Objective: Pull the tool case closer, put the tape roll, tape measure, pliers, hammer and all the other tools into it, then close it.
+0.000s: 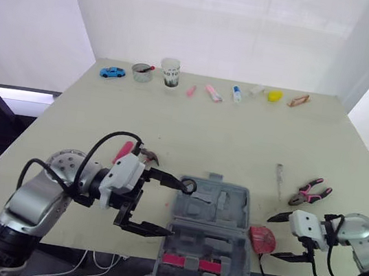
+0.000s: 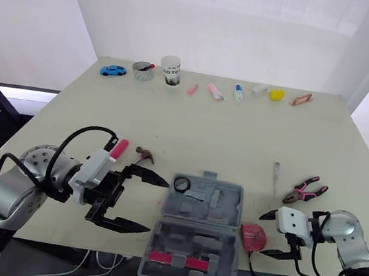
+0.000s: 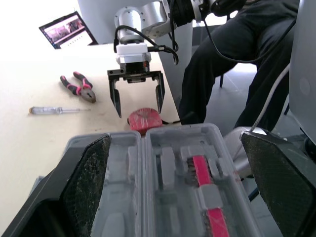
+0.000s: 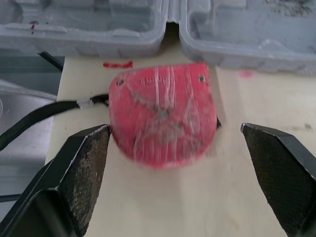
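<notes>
The grey tool case (image 1: 217,243) lies open at the table's front edge. A black tape roll (image 1: 188,185) sits in its far left corner and a red-handled tool (image 1: 187,262) in its near half. My left gripper (image 1: 175,209) is open, its fingers straddling the case's left side. My right gripper (image 1: 272,237) is open around the red tape measure (image 4: 163,118), which lies just right of the case. The pink-handled pliers (image 1: 310,192) and a screwdriver (image 1: 279,180) lie behind it. The hammer (image 1: 142,152) lies behind my left gripper.
Along the far edge stand a blue toy car (image 1: 112,72), a tin (image 1: 141,72), a cup (image 1: 171,72) and several small items. A black cable (image 1: 263,269) trails off the front edge beside the tape measure. A person in dark trousers (image 3: 237,64) is off the table's front edge, toward the right.
</notes>
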Robot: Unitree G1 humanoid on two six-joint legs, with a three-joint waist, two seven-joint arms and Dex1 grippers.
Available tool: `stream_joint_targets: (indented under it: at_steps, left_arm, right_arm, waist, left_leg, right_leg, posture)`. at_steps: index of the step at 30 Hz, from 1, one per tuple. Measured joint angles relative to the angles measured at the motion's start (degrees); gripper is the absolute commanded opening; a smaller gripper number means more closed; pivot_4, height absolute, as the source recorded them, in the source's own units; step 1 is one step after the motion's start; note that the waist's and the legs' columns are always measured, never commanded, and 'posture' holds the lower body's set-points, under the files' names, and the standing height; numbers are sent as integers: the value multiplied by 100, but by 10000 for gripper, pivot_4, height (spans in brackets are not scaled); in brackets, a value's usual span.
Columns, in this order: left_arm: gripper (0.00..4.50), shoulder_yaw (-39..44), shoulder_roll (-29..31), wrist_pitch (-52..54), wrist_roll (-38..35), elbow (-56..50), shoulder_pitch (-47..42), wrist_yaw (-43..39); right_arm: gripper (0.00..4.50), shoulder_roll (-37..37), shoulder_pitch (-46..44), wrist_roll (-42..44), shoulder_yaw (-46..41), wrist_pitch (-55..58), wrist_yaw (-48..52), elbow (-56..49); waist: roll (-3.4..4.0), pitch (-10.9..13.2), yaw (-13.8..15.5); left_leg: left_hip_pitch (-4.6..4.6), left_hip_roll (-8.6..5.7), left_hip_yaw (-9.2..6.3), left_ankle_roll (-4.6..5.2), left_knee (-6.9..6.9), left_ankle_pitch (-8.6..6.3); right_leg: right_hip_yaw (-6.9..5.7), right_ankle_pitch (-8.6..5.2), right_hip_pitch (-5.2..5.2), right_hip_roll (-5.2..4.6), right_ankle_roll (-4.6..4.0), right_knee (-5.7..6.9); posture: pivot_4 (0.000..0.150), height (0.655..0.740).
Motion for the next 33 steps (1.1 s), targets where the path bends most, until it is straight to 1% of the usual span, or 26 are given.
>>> stream_joint_targets:
  at_steps: [8, 23, 24, 25, 26, 27, 33]
  left_arm:
    - [45000, 180, 165, 29, -60, -174, 267, 71]
    - [45000, 234, 194, 27, -60, -175, 277, 75]
    - [45000, 234, 194, 27, -60, -175, 277, 76]
    - [45000, 234, 194, 27, -60, -175, 277, 77]
    - [45000, 234, 194, 27, -60, -175, 277, 80]
    - [45000, 234, 194, 27, -60, -175, 276, 102]
    - [45000, 234, 194, 27, -60, -175, 276, 127]
  right_arm:
    - [44366, 77, -84, -243, 217, -56, -17, 88]
    - [44366, 186, -243, -445, 305, 98, -51, 31]
    - [39129, 196, -246, -444, 305, 91, -48, 33]
    - [35709, 216, -246, -442, 306, 88, -35, 36]
    - [31164, 236, -246, -442, 307, 77, -31, 36]
    - [28859, 242, -249, -442, 307, 67, -31, 36]
    - [28953, 245, -257, -441, 305, 20, -30, 79]
  waist:
    - [1, 0, 1]
    - [0, 0, -6]
    - [0, 0, -6]
    - [0, 0, -7]
    - [0, 0, -8]
    - [0, 0, -10]
    - [0, 0, -9]
  left_leg:
    - [0, 0, 1, 0, 0, 0]
    - [4, 2, 2, 0, 0, 0]
    - [4, 2, 2, 0, 0, 0]
    - [4, 2, 2, 0, 0, 0]
    - [4, 2, 3, 0, 0, 0]
    - [5, 3, 3, 0, 0, 0]
    - [6, 3, 4, 0, 0, 0]
  right_leg:
    - [0, 0, 0, -1, -1, 1]
    - [0, 0, 0, 1, -1, 2]
    - [0, 0, 0, 1, -1, 2]
    - [0, 0, 0, 2, -1, 2]
    - [1, 0, 0, 2, -1, 2]
    - [1, 0, 0, 2, -1, 3]
    - [1, 1, 1, 2, -1, 3]
  posture:
    - [1500, 7400]
    - [1500, 7400]
    - [1500, 7400]
    - [1500, 7400]
    - [1500, 7400]
    - [1500, 7400]
    - [1500, 7400]
